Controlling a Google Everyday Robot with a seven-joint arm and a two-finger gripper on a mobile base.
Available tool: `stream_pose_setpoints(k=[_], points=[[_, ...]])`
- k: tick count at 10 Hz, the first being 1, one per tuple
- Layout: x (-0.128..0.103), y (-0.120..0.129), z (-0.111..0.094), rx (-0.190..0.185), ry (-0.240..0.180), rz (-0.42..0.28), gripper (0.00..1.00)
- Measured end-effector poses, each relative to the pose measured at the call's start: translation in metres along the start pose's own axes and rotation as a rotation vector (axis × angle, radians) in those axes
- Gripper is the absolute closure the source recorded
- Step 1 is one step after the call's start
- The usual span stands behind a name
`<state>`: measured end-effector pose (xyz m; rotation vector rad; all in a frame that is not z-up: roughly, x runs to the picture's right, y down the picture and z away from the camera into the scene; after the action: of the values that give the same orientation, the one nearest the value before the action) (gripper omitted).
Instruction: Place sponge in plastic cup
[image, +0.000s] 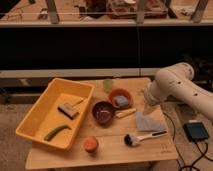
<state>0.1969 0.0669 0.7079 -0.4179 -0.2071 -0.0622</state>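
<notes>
A warm, amber light falls from above. The wooden table (107, 152) is lit evenly from its left edge to its right edge, and the band behind its far edge is almost black. The white arm (172, 85) shines brightest. The gripper (148, 108) hangs near the right edge, pale against the wood.

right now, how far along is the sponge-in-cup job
Nothing is done yet: the sponge lies in the orange bowl, apart from the plastic cup behind it. In hand: the gripper hovers just right of that bowl. Left: grasp the sponge, lift it, drop it into the cup.
</notes>
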Motion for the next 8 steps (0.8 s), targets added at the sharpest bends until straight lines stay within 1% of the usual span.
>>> stream_pose_setpoints(k=[1, 2, 3, 5, 6, 7, 8], points=[[0.001, 0.0, 0.007, -0.002, -0.01, 0.002, 0.35], [0.0, -0.002, 0.018, -0.003, -0.019, 0.0, 0.35], [0.001, -0.003, 0.039, -0.005, -0.025, -0.009, 0.35], [-0.004, -0.011, 0.074, -0.006, -0.035, -0.024, 0.35], [-0.006, -0.014, 0.083, -0.004, -0.042, -0.025, 0.35], [-0.006, -0.021, 0.089, 0.002, -0.039, -0.026, 0.35], [-0.007, -0.026, 0.09, 0.007, -0.04, -0.024, 0.35]])
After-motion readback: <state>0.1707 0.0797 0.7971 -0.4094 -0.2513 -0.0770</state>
